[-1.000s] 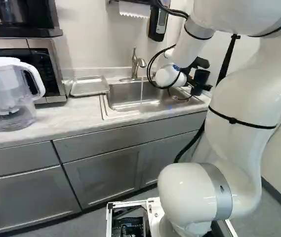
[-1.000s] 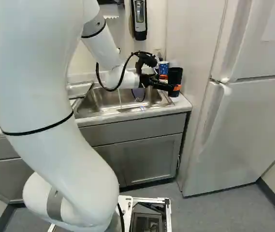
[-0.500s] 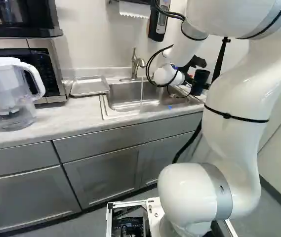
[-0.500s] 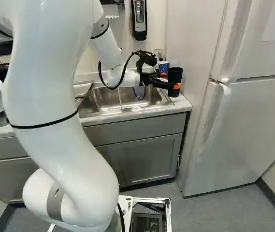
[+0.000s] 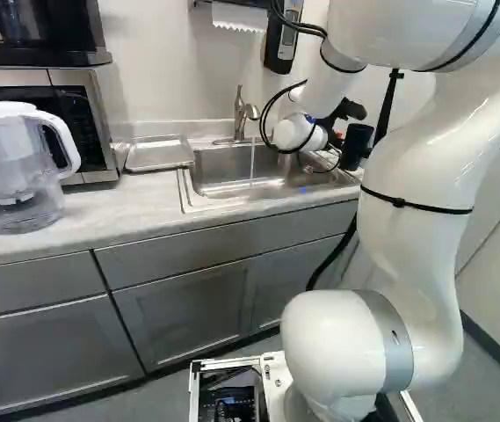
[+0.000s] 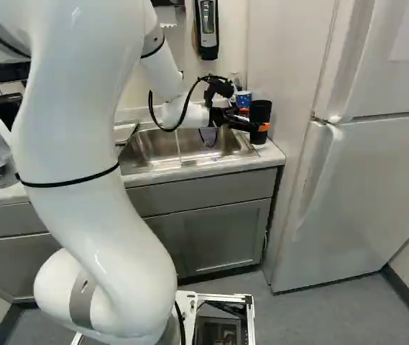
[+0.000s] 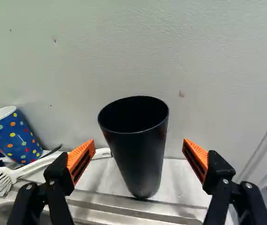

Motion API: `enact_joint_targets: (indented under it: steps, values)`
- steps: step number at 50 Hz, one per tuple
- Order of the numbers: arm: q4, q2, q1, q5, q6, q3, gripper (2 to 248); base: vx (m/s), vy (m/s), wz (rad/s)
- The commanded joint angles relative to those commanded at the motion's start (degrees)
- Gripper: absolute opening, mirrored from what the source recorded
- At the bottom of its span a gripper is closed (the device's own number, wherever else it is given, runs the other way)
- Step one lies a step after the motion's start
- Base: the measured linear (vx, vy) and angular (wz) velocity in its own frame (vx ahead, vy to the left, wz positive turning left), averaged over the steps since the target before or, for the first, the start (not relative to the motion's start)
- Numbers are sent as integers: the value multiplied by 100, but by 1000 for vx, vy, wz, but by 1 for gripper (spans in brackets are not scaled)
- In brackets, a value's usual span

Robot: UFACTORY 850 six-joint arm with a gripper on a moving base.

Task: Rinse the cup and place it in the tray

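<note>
In the right base view my gripper (image 6: 251, 124) reaches across the sink's right end to a tall black cup (image 6: 260, 111). The wrist view shows the gripper (image 7: 139, 159) open, its orange-padded fingers wide apart. The black cup (image 7: 140, 145) stands upright between and slightly beyond them, with a gap on each side. It rests on the ledge behind the sink's rim, near the wall. A metal tray (image 5: 159, 153) lies on the counter left of the sink (image 5: 223, 171). Water runs from the faucet (image 5: 242, 114) into the basin.
Beside the black cup are a blue dotted cup (image 7: 15, 136) and a white-handled brush (image 7: 34, 165). A water pitcher (image 5: 12, 167) and a microwave (image 5: 87, 105) stand left of the tray. The refrigerator (image 6: 362, 187) rises to the right of the counter.
My arm's upper links have swung and the gripper has shifted slightly around the black cup. The cup stands where it was, and the base has not moved.
</note>
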Motion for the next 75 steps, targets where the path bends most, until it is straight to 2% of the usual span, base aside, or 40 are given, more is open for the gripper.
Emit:
enact_joint_targets:
  steps: [6,7,11,12,16,17,22,23,41,75]
  values:
    - [0,0,0,0,0,0,247,0,0,0]
    - [0,0,0,0,0,0,228,0,0,0]
    - [0,0,0,0,0,0,228,0,0,0]
    - [0,0,0,0,0,0,190,0,0,0]
    - [0,0,0,0,0,0,190,0,0,0]
    - [0,0,0,0,0,0,151,0,0,0]
    - [0,0,0,0,0,0,151,0,0,0]
    - [0,0,0,0,0,0,124,0,0,0]
    - [0,19,0,0,0,-6,121,0,0,0]
    - [-72,363,-1,-11,0,-154,121,0,0,0]
